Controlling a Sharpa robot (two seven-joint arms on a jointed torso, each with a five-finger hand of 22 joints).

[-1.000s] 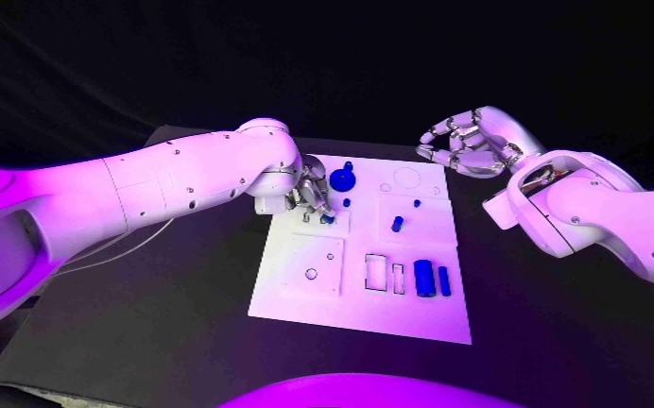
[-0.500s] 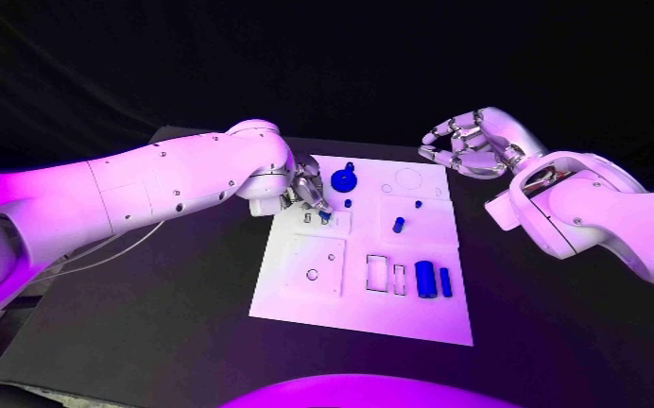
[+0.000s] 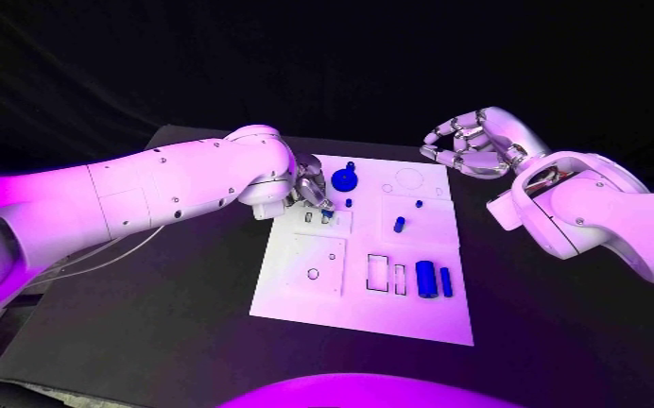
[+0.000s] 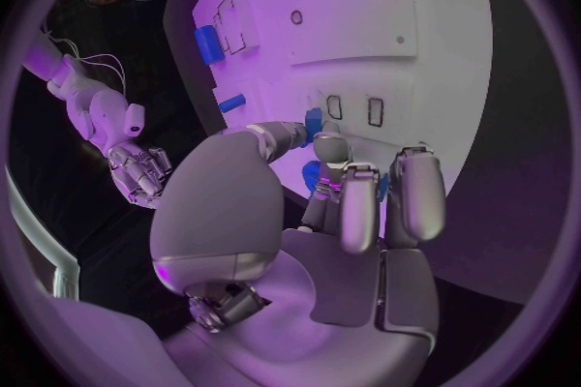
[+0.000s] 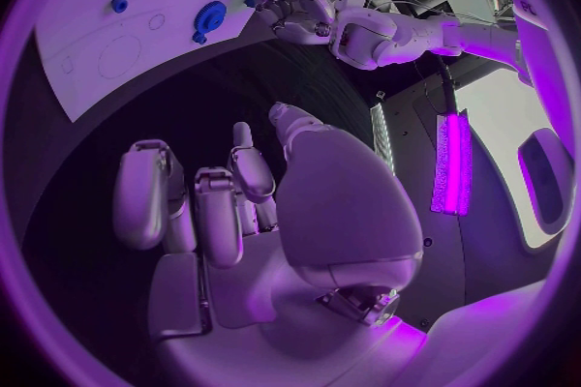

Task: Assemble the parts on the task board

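Left hand [image 3: 302, 193] low at the board's [image 3: 354, 304] far left corner, fingertips pinching a small blue part [image 4: 311, 176], apparently to seat it in the slots [image 3: 317, 218]; right hand [image 3: 471, 144] curled, empty, off the far right corner.

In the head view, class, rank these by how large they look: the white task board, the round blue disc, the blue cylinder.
1. White task board
2. Round blue disc
3. Blue cylinder
Disc and cylinder look close; the cylinder lies nearer the camera, so that order is unsure.
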